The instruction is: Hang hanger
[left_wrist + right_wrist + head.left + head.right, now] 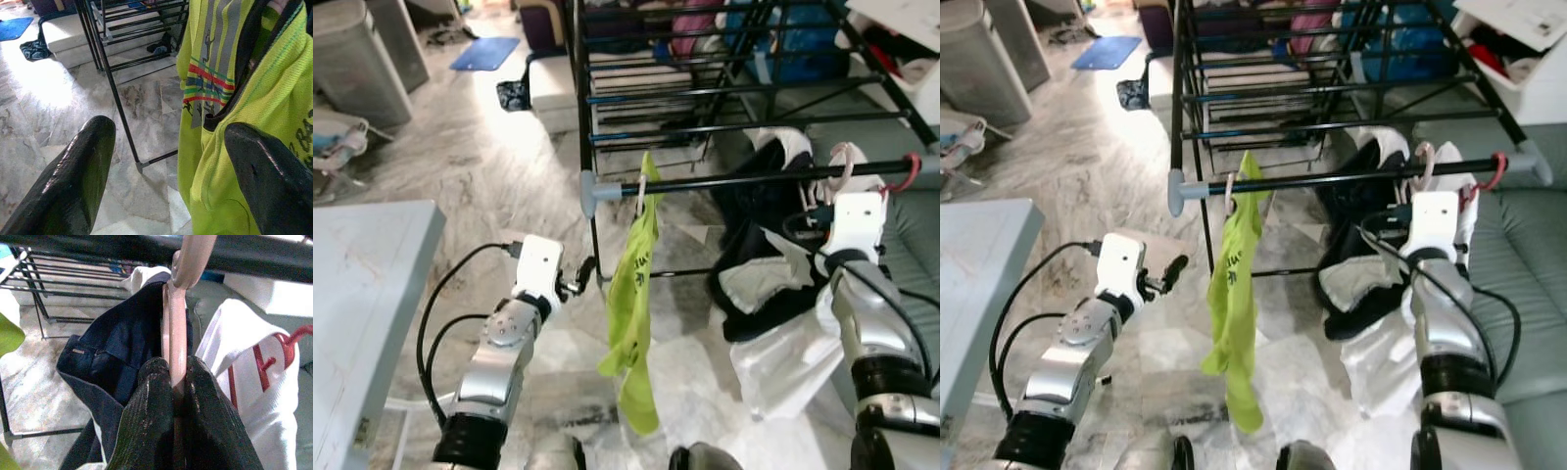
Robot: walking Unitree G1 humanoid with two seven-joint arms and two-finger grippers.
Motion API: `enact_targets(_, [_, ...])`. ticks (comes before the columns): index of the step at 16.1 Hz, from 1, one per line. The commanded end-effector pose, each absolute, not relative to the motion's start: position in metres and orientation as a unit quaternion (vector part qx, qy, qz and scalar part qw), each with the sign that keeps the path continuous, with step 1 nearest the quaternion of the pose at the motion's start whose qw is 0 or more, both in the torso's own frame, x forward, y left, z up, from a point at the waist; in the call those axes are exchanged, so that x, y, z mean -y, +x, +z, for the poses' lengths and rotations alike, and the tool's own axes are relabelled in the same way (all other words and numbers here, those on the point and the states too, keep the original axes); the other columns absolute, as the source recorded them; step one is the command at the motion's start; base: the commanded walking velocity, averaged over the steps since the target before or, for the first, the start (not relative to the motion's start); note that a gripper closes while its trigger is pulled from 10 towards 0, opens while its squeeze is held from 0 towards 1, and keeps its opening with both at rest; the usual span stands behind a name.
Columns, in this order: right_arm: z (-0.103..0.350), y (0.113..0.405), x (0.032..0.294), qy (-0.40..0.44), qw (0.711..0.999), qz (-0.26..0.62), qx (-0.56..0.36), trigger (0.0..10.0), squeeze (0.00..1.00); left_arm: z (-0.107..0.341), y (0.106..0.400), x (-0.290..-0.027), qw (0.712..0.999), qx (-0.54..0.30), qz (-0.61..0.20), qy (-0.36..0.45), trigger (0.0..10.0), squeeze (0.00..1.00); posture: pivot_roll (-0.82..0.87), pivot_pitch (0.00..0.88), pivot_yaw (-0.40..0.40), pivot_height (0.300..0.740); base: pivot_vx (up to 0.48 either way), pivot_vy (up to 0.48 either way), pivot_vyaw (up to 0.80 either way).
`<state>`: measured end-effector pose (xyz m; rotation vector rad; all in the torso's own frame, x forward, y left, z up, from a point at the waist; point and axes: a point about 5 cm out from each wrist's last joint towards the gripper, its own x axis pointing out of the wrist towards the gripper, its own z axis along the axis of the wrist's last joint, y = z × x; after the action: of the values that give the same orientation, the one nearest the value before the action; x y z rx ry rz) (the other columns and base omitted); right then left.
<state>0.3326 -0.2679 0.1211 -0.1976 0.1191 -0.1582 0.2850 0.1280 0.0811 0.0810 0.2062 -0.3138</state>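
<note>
My right gripper [177,382] pinches the pale pink plastic hanger [179,323]. Seat its hook fully over the black metal rail [1351,178] before releasing. My left gripper [171,161] stands wide, empty.

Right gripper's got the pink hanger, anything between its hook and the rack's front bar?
Nothing visible. The right gripper is shut on the pink hanger, whose hook already curls up against the front bar. The red hanger and the yellow-green shirt hang to either side, apart.
</note>
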Motion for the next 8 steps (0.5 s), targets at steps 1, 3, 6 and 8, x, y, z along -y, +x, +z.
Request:
enact_targets(1, [0.144,0.347,0.271,-0.098,0.992,-0.074,-0.034,10.0,0.00,0.085,0.283,-0.131,0.982,-0.096,-0.156,0.044,10.0,0.00,0.03,0.063,0.026,0.740,0.000,0.000,0.00])
enact_targets(3, [0.146,0.358,0.273,-0.090,0.992,-0.065,-0.055,10.0,0.00,0.085,0.279,-0.133,0.981,-0.100,-0.158,0.045,10.0,0.00,0.04,0.077,0.028,0.740,0.000,0.000,0.00])
enact_targets(6, [0.150,0.367,0.268,-0.097,0.992,-0.047,-0.063,10.0,0.00,0.086,0.274,-0.139,0.981,-0.104,-0.154,0.050,10.0,0.00,0.07,0.099,0.030,0.740,0.000,0.000,0.00])
enact_targets(8, [0.157,0.377,0.260,-0.102,0.992,-0.027,-0.068,10.0,0.00,0.087,0.265,-0.146,0.981,-0.110,-0.150,0.055,10.0,0.00,0.10,0.126,0.030,0.740,0.000,0.000,0.00])
